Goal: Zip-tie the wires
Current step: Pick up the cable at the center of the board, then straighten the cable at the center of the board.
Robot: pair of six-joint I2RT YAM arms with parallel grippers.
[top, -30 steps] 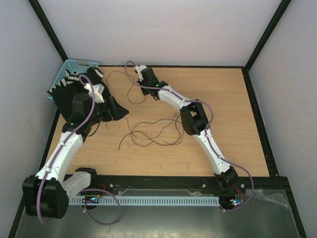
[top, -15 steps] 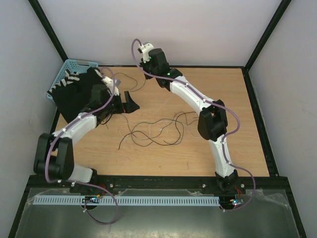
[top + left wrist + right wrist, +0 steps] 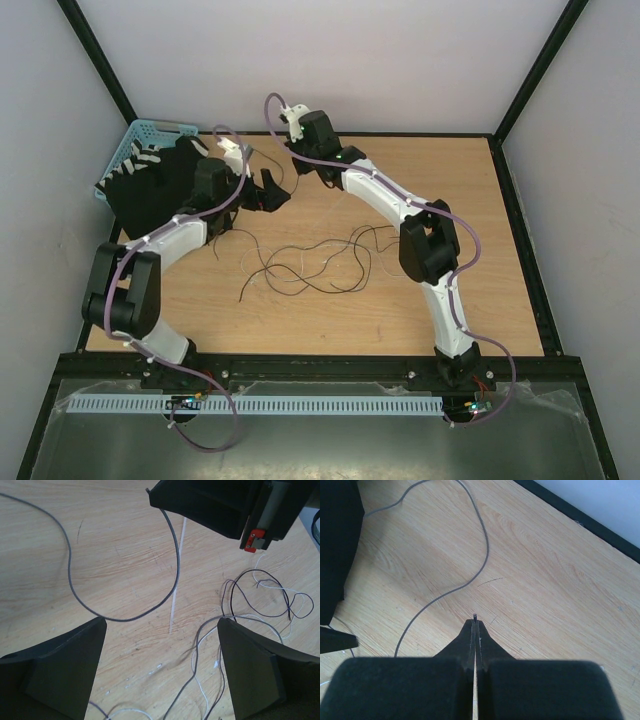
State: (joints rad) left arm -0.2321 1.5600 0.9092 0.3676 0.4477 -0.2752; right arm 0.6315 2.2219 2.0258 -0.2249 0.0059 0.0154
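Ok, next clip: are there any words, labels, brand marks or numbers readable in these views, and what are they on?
No readable text in any view.
small board below the left arm's base: any markings are too small to read.
blue basket, wooden table and red part in the left wrist view: no lettering visible.

**Right wrist view: contents**

Right gripper (image 3: 475, 624), 6 o'clock: fingers pressed together, with a tiny dark nub at the tip. One thin grey wire (image 3: 486, 555) curves from 12 towards 8 o'clock across the wooden tabletop (image 3: 560, 595). Black border strip (image 3: 580, 522), 1–2 o'clock. Unidentified black mass (image 3: 335, 545), 9–10 o'clock.
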